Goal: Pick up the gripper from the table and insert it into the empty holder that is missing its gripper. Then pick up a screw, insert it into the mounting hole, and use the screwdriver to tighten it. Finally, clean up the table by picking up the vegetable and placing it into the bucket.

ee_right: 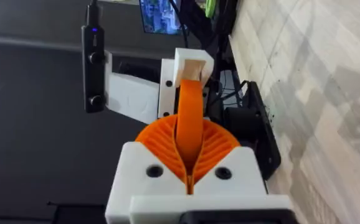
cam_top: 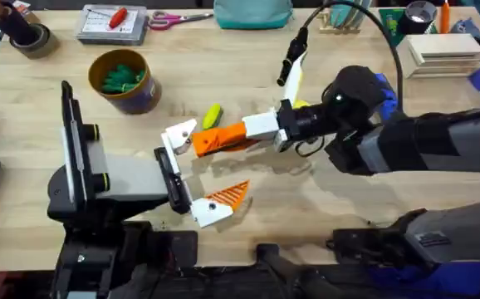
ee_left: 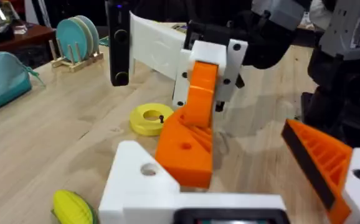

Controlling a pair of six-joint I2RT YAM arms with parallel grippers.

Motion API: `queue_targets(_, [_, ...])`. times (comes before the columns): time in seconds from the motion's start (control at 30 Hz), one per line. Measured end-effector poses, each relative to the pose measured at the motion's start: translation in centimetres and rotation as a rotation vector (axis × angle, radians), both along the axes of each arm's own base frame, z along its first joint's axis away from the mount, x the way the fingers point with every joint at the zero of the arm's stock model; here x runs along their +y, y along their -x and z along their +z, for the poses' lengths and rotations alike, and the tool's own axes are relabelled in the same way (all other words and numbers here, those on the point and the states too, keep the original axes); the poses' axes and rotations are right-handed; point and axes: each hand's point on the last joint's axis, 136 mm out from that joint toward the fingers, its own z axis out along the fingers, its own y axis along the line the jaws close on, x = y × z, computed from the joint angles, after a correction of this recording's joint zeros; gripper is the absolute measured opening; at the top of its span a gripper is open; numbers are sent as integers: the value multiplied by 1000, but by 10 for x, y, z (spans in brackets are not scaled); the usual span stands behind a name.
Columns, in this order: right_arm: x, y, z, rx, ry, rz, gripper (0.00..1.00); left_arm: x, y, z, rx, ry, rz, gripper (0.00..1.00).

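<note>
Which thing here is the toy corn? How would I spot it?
Find the round bucket with green pieces inside, at the table's far left. Look right of it, toward the middle. The vegetable lies there on bare wood: small and yellow-green, unlike the orange gripper just beside it.

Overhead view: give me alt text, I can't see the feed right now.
The right gripper holds the orange finger against the white empty holder of the left arm's gripper. A toy corn cob lies just behind, and the bucket stands farther left.

Right gripper (cam_top: 223,138) reaches across mid-table, jaws clamped; left arm low.
</note>
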Motion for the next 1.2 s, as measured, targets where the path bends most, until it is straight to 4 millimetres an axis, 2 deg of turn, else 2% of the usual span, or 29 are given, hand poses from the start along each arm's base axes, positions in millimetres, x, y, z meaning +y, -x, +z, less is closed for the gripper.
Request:
queue_targets(0.5, [1,-5,-1,26,6,-28,9,0,0,0,1,0,0,985])
queue_targets(1.2, [9,-1,-1,24,3,-31,9,0,0,0,0,0,1,985])
